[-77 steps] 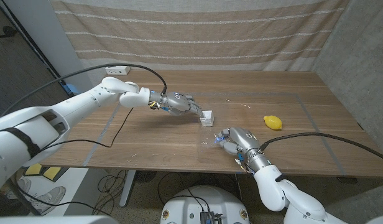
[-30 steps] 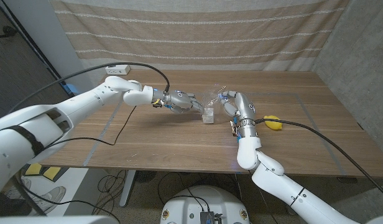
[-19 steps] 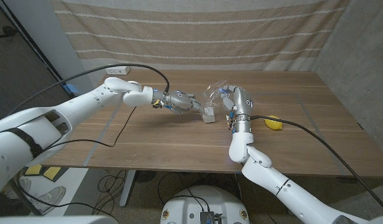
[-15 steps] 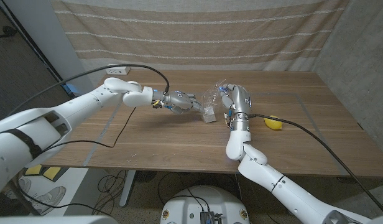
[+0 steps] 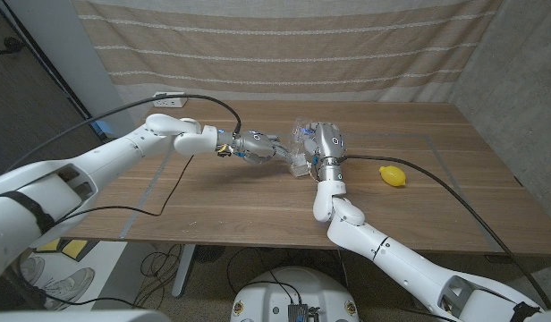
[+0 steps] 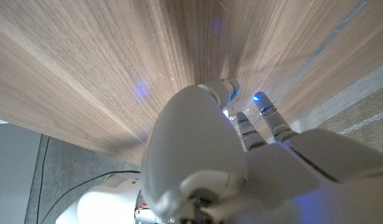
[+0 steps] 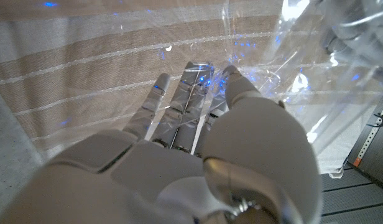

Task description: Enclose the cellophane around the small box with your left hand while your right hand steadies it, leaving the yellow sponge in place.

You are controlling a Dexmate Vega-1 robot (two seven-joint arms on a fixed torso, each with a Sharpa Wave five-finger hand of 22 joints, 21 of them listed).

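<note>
The small white box [image 5: 299, 165] stands mid-table. My left hand [image 5: 258, 147] reaches to it from the left, and its fingertips [image 5: 283, 154] pinch the box's near side. The left wrist view shows those fingers [image 6: 241, 121] stretched close together over the wood. My right hand [image 5: 323, 141] hovers just right of the box and above it, holding crinkled clear cellophane [image 5: 304, 134] that drapes over the box's top. In the right wrist view the cellophane [image 7: 303, 68] spreads past the fingers [image 7: 191, 81]. The yellow sponge [image 5: 393, 175] lies alone to the right.
The wooden table [image 5: 213, 201] carries faint tape lines. A striped cloth [image 5: 284, 54] hangs behind the table. A white power strip [image 5: 169, 100] with a black cable [image 5: 208, 97] sits at the back left.
My right hand has carried the cellophane from just in front of the box up and leftward, to over the box. The left hand has stayed at the box.
</note>
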